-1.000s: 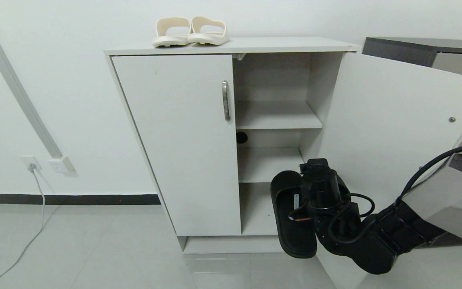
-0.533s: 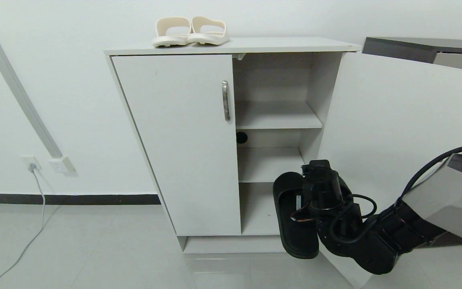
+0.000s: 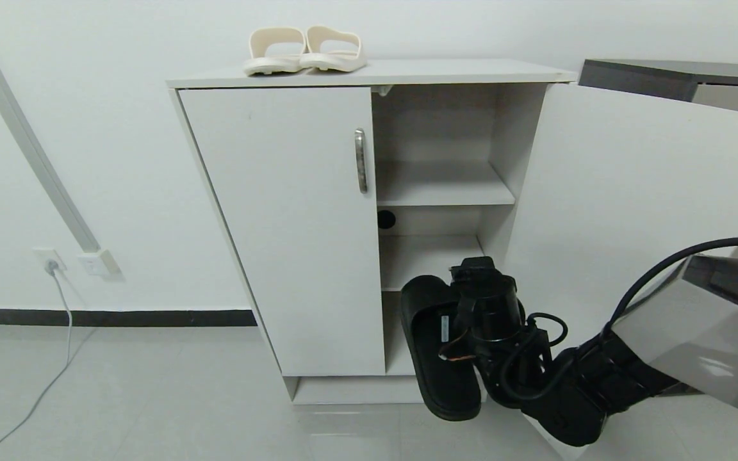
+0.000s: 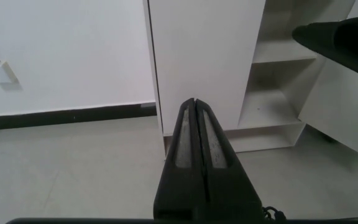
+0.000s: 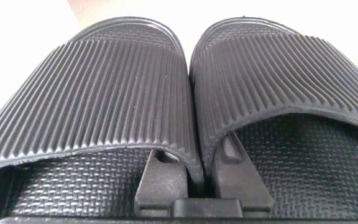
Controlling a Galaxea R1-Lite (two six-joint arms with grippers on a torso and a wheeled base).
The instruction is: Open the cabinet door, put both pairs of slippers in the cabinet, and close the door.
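Two black ribbed rubber slippers (image 3: pixel 439 349) hang before the open white wooden cabinet (image 3: pixel 279 224), your right pincer (image 5: pixel 194 171) pinching their adjoining straps. Likely light, floppy: straps are the right hold. Left pincer (image 4: pixel 194 130) pressed together.

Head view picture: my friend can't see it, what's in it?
The right gripper holds black slippers in front of the open white cabinet, near its bottom shelf. Cream slippers sit on the cabinet's top.

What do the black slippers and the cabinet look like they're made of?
Black slippers: likely soft rubber or foam, matte, with ribbed straps and textured footbeds. Cabinet: probably laminated board, smooth white, flat square-edged panels. Its handle looks metal, glossy.
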